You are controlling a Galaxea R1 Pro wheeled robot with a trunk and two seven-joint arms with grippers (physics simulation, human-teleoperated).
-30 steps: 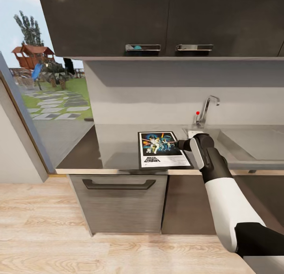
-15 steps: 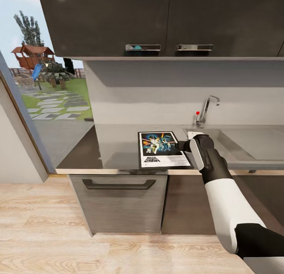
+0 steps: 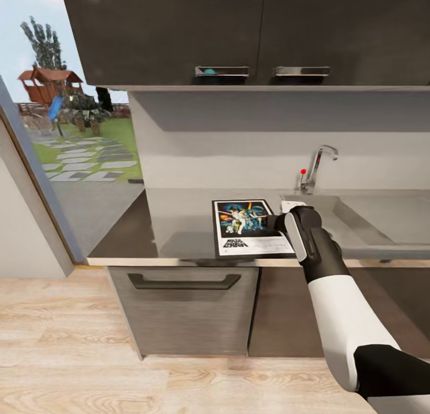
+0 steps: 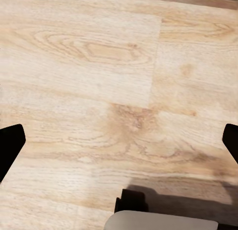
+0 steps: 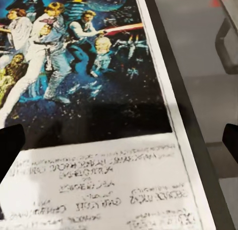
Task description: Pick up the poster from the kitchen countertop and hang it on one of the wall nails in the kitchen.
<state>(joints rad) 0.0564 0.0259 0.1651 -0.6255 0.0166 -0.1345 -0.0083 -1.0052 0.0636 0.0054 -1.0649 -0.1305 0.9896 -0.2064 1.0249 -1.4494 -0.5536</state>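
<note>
The poster (image 3: 249, 228) lies flat on the grey kitchen countertop (image 3: 173, 223), near its front edge and left of the sink. My right gripper (image 3: 270, 223) reaches over the poster's right edge. In the right wrist view the poster (image 5: 94, 106) is very close, and the right gripper (image 5: 119, 140) stands open over it, its dark fingertips (image 5: 10, 148) far apart with nothing between them. My left gripper (image 4: 119, 145) is open and points down at the wooden floor (image 4: 119, 66). The wall nails are out of view.
A steel sink (image 3: 382, 217) with a chrome tap (image 3: 316, 166) lies right of the poster. Dark upper cabinets (image 3: 239, 32) hang over the counter, and a grey drawer front (image 3: 185, 306) sits below. A glass door (image 3: 71, 151) to the garden is at the left.
The whole head view has shifted slightly, so the camera moved. My right gripper stays at the poster's right edge, and the poster still lies flat.
</note>
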